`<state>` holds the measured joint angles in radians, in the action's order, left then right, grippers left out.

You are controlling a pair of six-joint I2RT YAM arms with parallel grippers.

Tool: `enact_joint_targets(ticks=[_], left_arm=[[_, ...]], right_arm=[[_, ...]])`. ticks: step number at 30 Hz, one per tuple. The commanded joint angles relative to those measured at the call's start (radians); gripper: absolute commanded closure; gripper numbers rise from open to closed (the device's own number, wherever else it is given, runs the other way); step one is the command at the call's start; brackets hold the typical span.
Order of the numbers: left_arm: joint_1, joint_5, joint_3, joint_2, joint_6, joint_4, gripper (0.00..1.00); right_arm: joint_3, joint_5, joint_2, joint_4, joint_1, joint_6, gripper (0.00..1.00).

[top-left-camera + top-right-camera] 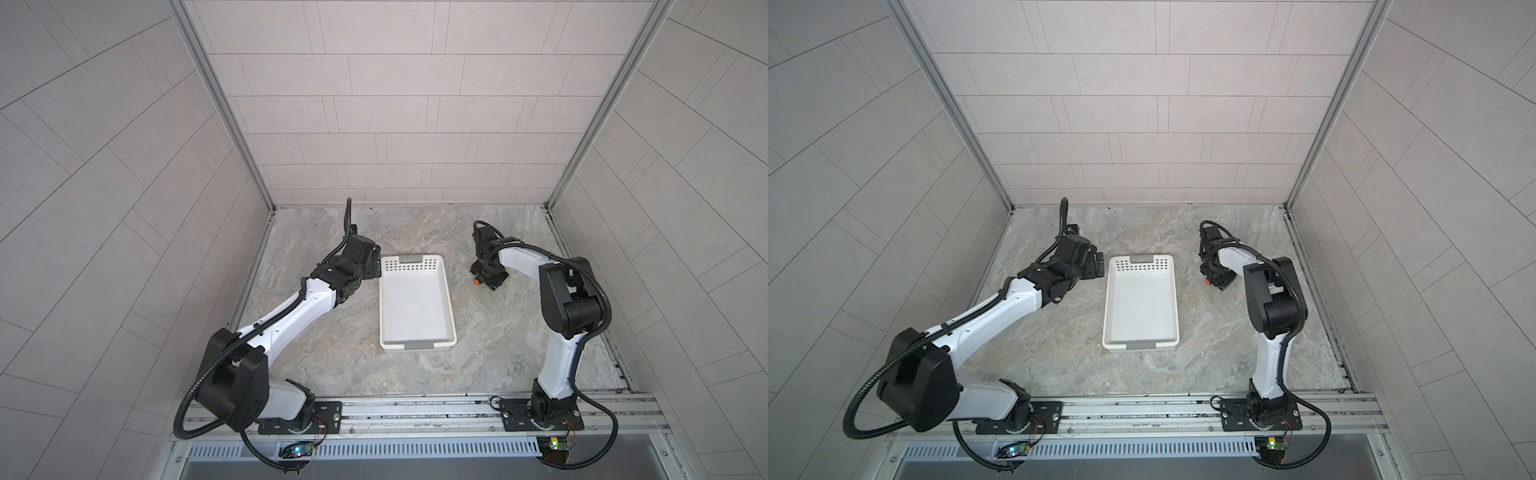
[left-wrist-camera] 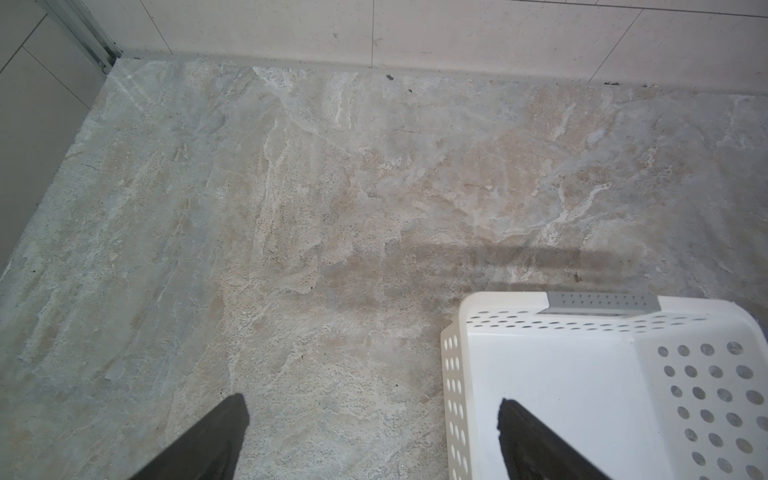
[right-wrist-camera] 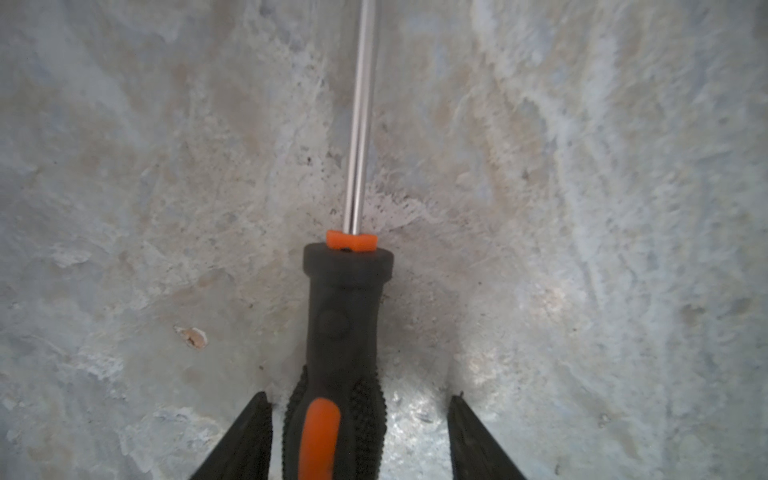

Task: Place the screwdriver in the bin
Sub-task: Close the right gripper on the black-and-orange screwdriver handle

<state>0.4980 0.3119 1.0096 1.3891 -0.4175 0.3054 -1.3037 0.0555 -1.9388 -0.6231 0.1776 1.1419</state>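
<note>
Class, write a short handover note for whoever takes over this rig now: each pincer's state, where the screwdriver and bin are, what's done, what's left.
Left pincer: open, empty, by the far left corner of the bin.
Right pincer: open, low over the table, straddling the handle of the screwdriver; a gap shows on one side.
Screwdriver: lying on the table right of the bin, apart from it.
Bin: empty, mid-table.
Done: right pincer lined up for the grasp.
Left: close, lift, carry over the bin, release.
</note>
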Motion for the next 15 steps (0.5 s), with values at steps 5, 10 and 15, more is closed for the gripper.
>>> enact_joint_targets(ticks=[5, 10, 15], left_arm=[[0.003, 0.039, 0.018, -0.025, -0.004, 0.024, 0.0], [0.004, 0.049, 0.018, -0.03, -0.001, 0.026, 0.0], [0.003, 0.064, 0.017, -0.033, 0.003, 0.031, 0.0]], right_arm=[[-0.016, -0.001, -0.024, -0.002, -0.022, -0.002, 0.65], [-0.007, -0.002, -0.009, -0.005, -0.032, -0.021, 0.82], [-0.008, -0.012, 0.013, -0.008, -0.033, -0.052, 1.0]])
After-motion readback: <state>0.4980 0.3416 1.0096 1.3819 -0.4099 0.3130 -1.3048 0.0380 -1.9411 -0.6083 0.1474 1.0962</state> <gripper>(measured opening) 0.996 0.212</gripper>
